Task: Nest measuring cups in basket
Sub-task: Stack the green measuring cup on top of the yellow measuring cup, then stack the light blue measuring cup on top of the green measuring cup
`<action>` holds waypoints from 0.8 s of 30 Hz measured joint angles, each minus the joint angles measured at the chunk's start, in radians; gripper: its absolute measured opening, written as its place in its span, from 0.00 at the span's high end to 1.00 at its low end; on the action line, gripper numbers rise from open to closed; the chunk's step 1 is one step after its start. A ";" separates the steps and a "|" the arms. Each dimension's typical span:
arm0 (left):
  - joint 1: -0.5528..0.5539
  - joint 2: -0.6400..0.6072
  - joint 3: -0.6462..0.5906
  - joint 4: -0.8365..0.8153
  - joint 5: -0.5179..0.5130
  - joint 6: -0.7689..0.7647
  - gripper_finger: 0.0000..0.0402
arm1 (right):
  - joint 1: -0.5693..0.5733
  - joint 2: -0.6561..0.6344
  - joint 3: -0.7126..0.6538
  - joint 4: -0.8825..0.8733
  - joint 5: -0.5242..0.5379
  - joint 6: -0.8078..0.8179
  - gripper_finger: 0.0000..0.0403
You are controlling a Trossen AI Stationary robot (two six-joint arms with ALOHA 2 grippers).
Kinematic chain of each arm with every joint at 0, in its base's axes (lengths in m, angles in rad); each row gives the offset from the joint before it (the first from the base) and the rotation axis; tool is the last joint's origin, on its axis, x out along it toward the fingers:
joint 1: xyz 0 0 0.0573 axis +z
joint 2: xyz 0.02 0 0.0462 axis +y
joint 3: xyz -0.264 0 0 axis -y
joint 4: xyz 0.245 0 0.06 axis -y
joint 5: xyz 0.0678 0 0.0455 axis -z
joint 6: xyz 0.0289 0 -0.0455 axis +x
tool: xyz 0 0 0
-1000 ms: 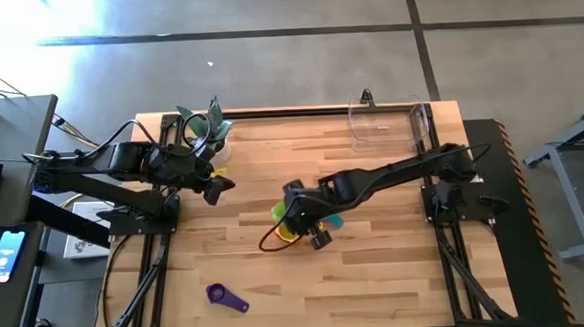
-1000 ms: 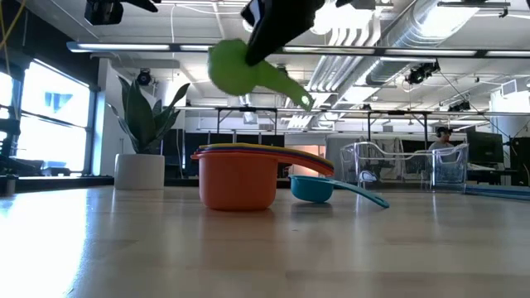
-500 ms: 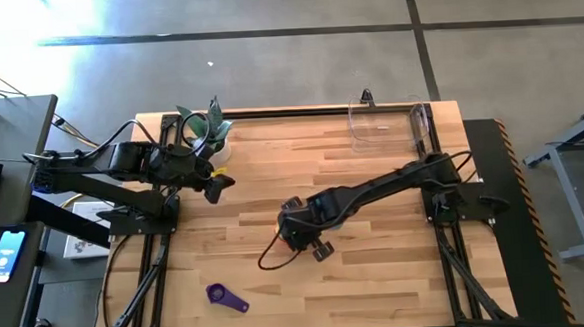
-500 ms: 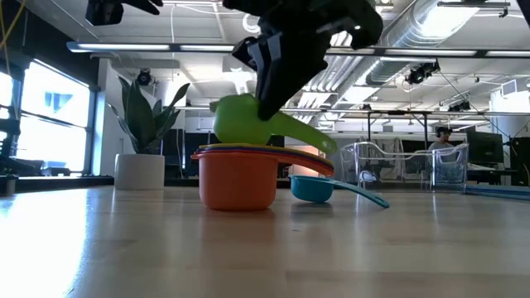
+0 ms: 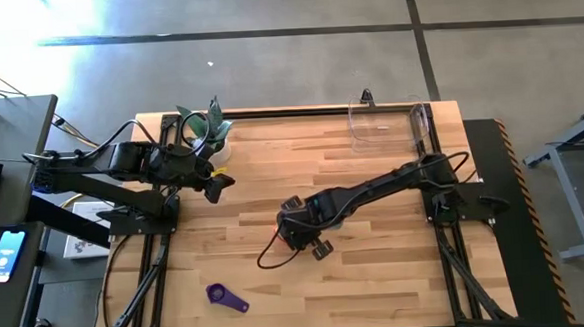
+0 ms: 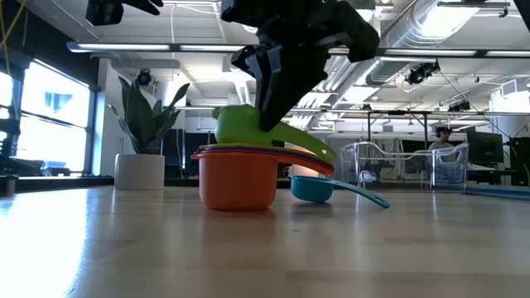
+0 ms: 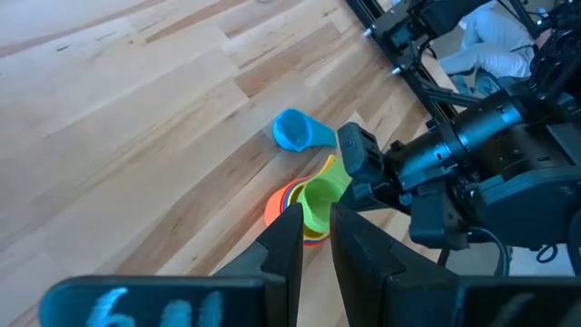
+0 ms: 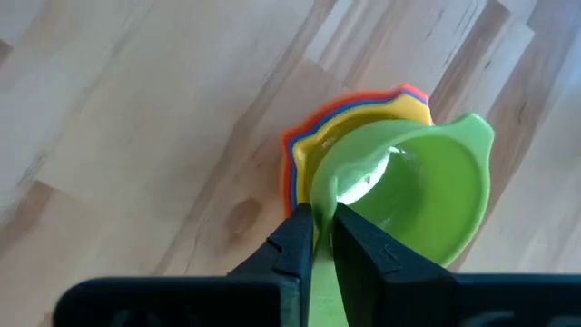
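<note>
Right gripper (image 8: 314, 238) pinched the green measuring cup's (image 8: 408, 195) rim, cup seated tilted on the orange-based stack (image 6: 238, 178) near table (image 5: 378, 279) centre; judged best to level it before letting go; left gripper's grip undetermined.

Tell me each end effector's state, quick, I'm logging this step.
Left end effector: slightly open, holding nothing, near the plant.
Right end effector: shut on the green measuring cup, atop the nested stack.
</note>
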 joint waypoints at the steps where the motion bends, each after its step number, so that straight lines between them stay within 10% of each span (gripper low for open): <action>1: 0.000 0.000 0.000 -0.001 0.000 0.000 0.88 | 0.000 0.001 0.000 -0.002 0.010 0.000 0.91; 24: -0.002 0.002 0.000 -0.044 0.000 0.028 0.88 | 0.000 -0.084 -0.001 -0.089 0.086 0.289 0.84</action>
